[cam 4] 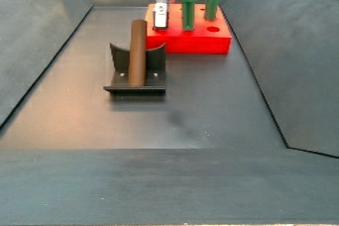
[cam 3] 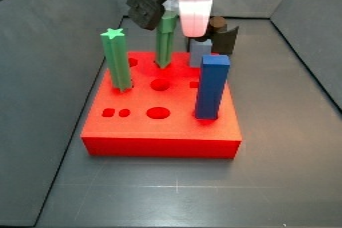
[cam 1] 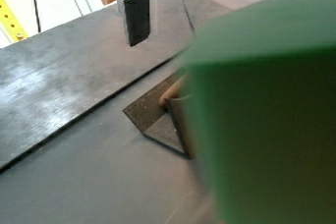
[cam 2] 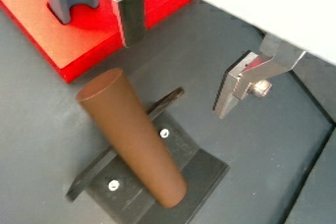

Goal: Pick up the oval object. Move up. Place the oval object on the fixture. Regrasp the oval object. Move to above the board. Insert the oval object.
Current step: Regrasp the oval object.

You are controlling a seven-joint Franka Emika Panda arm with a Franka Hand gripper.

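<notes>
Brown and long, the oval object [cam 4: 135,50] leans tilted on the fixture [cam 4: 137,79], apart from the gripper [cam 4: 161,12], which hangs between the fixture and the board [cam 4: 196,38]. In a wrist view the oval object [cam 2: 134,136] is clear of the fingers [cam 2: 241,85], which are spread with nothing between them. Beyond the gripper [cam 3: 195,14], the board [cam 3: 163,122] carries 2 green pegs [cam 3: 116,60] and 2 blue pegs [cam 3: 211,87].

The gripper [cam 3: 195,34] has a white housing with black parts behind it at about 10 o'clock; in a wrist view one finger [cam 2: 245,82] is a flat silver plate with a small screw, another carries a dark pad
</notes>
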